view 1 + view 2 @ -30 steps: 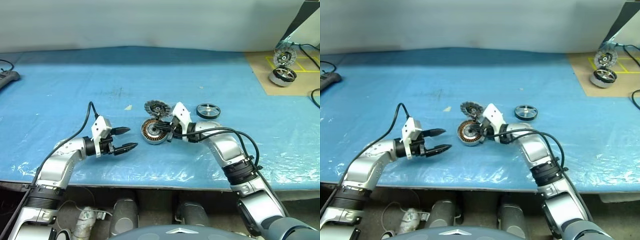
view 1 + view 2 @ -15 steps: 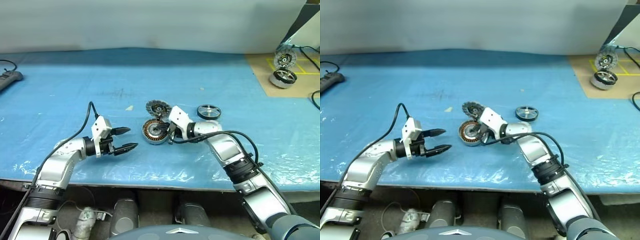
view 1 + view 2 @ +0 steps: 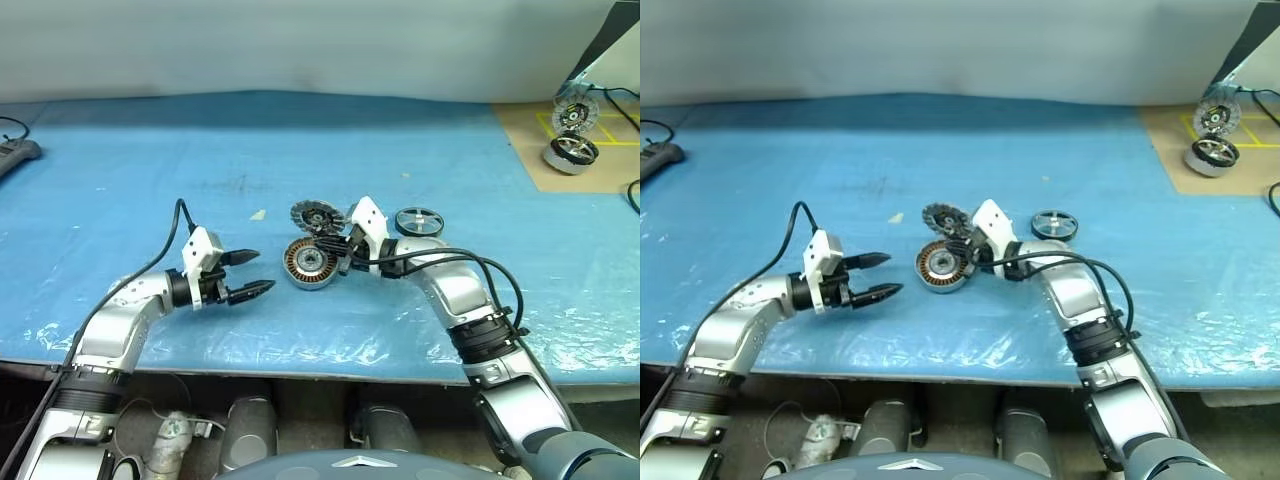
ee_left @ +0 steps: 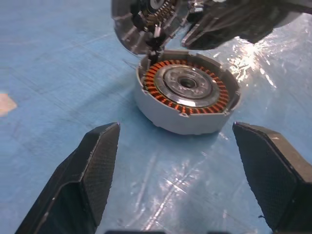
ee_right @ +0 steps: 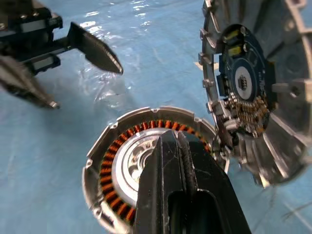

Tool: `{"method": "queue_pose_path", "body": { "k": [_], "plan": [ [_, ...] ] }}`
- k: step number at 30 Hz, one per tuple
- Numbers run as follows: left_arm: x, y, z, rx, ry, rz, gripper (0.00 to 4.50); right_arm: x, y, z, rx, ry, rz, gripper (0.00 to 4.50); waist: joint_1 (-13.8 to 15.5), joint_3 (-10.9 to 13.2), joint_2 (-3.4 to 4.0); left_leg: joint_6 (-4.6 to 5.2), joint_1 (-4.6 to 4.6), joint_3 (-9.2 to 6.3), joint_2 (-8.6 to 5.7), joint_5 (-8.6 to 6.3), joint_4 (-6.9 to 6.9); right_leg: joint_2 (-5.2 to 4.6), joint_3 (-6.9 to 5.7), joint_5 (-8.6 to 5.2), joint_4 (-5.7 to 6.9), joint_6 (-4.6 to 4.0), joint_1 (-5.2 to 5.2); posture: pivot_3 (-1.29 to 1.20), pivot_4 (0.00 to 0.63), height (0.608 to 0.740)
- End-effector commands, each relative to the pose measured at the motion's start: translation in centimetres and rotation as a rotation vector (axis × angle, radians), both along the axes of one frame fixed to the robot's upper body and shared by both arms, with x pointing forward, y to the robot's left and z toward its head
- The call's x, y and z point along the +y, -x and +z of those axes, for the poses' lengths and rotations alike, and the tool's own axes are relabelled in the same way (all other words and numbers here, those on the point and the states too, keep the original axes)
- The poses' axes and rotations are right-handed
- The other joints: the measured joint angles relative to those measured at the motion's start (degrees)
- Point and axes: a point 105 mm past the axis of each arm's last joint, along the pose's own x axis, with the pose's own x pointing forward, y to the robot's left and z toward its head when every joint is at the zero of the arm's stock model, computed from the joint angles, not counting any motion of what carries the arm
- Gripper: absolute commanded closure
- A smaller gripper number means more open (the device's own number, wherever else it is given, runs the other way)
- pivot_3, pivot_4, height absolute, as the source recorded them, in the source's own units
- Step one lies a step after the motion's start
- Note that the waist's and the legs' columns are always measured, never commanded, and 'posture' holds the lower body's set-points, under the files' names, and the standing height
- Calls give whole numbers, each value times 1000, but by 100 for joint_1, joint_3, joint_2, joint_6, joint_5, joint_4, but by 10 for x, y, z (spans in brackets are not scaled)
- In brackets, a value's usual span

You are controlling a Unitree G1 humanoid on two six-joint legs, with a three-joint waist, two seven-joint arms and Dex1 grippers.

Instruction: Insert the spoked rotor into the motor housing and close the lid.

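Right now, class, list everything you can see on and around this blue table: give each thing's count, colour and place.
motor housing: 1, grey with orange windings, table centre, open.
lid: 1, silver, raised at the housing's far rim.
spoked rotor: 1, dark ring, right of the housing, on the table.
second motor: 1, silver, on the tan board far right.
blue table cover: 1.
left gripper: 1, black, open, left of the housing.
right gripper: 1, black, shut over the housing.

Grey motor housing (image 4: 187,105) ringed with copper-orange windings on blue sheet (image 3: 200,150).
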Motion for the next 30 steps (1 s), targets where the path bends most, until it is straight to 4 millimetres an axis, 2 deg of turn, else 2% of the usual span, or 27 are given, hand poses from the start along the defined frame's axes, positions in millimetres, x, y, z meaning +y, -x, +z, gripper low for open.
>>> {"method": "queue_pose_path", "body": {
  "k": [1, 5, 8, 9, 12, 18, 22, 25, 28, 30],
  "plan": [
    [4, 0, 12, -50, 8, -1, 489, -32, 8, 11, 5, -26, -57, 4483, 4, 0, 0, 1, 1, 0, 0, -1, 0, 0, 1, 0, -6, 1, 3, 0, 150, 740],
    [1, 2, 12, -60, 7, -10, 489, -70, 12, 4, 5, 14, -201, 4483, -6, 0, -1, 4, 5, 0, 2, -4, 1, 0, 1, 1, -10, 1, 6, 0, 150, 740],
    [0, 2, 11, -57, 11, -12, 489, -101, -10, 9, -70, 3, -428, 4483, -52, 1, 0, 3, 13, 1, 4, -3, -1, 1, 1, 1, -6, 1, 4, 0, 150, 740],
    [-1, 1, 11, -55, 13, -13, 489, -105, -14, 13, -81, -19, -462, 4483, -54, 1, 0, 2, 15, 2, 3, -2, -1, 1, 2, 1, -4, 0, 3, 0, 150, 740],
    [-4, -1, 9, -39, 18, -34, 489, -97, -30, 30, -149, -74, -506, 4483, -55, 1, 1, 1, 18, 2, 2, -2, 0, 1, 2, 2, -2, 0, 5, 0, 150, 740],
    [-8, -3, 8, -31, 21, -52, 489, -59, -49, 60, -208, -139, -397, 4483, -52, 1, 3, -1, 13, 4, 2, 0, -1, 1, 2, 2, 3, -3, -1, 0, 150, 740],
    [-9, -3, 9, -32, 22, -58, 489, -52, -66, 67, -233, -117, -386, 4483, -41, 1, 3, -13, 4, 5, 2, 8, 0, 0, 0, 2, 1, -4, -3, 0, 150, 740],
    [-9, -1, 10, -36, 22, -57, 489, -66, -76, 65, -263, -67, -445, 4483, -12, 1, 3, -14, 2, 5, 2, 8, 4, 0, 0, 2, 2, -4, -2, 0, 150, 740],
    [-6, 1, 11, -36, 27, -44, 489, -105, -91, 55, -293, 30, -626, 4483, -8, 1, 2, -17, -2, 5, 1, 10, 12, 0, 0, 2, 2, -3, -1, 0, 150, 740],
    [-5, 2, 12, -33, 27, -42, 489, -120, -90, 51, -290, 61, -639, 4308, -13, 2, 3, -18, -6, 4, 1, 11, 18, -1, 0, 2, 3, -3, -1, 0, 150, 740]
  ]
}}
